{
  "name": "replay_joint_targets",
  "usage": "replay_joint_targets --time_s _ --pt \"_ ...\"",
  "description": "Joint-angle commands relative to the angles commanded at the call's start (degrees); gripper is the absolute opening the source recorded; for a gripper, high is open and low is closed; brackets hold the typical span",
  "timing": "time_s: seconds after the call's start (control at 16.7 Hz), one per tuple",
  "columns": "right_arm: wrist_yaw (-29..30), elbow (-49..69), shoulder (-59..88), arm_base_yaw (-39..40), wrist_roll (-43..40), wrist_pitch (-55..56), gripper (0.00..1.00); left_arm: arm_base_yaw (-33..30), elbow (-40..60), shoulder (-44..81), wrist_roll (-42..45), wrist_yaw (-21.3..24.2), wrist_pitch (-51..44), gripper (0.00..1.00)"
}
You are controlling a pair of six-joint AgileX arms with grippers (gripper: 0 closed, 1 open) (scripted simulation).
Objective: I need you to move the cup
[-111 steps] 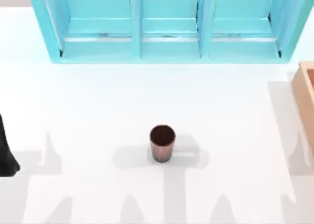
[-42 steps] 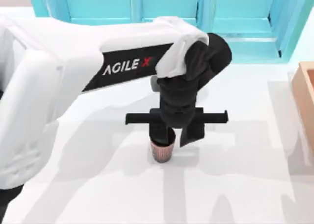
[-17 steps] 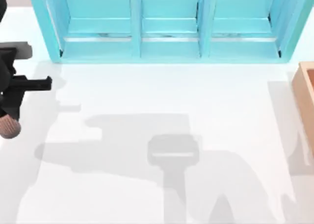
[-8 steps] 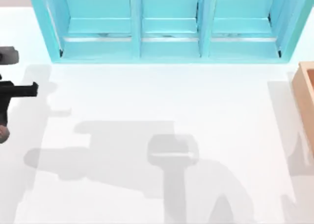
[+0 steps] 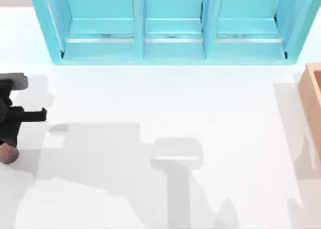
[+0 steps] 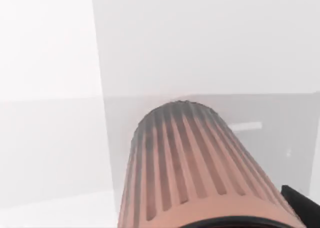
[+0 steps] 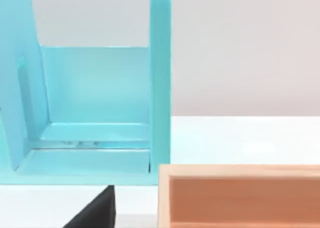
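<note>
Cup (image 5: 7,153) sits at the far left edge of the top view, its ribbed reddish-brown body poking out below your left pincer (image 5: 6,139), which is clenched on it. You see the pincer's black body and crossbar reaching in from the left side, above the white desk (image 5: 165,103), with its gray shadow spread across the desk's middle. From your left wrist view the cup (image 6: 195,173) is close to the camera, its vertical ribs running away from the lens toward its closed bottom, the pale desk (image 6: 50,48) lying beyond it and a dark pincer finger (image 6: 302,208) touching its side.

A turquoise shelf unit (image 5: 170,26) with three compartments stands along the far edge of the desk, and a tan wooden box (image 5: 312,98) rests at the right edge. Your right wrist view looks at that shelf unit (image 7: 95,108) and the box (image 7: 240,195) just beside it.
</note>
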Motion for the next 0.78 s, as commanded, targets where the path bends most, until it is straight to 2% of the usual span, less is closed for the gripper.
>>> replay_joint_targets --time_s 0.18,0.78 --pt "0.0 0.0 0.0 0.0 0.0 0.0 1.00 0.0 0.0 0.0 0.0 0.0 0.0 0.00" --pt "0.0 0.0 0.0 0.0 0.0 0.0 1.00 0.0 0.0 0.0 0.0 0.0 0.0 0.75"
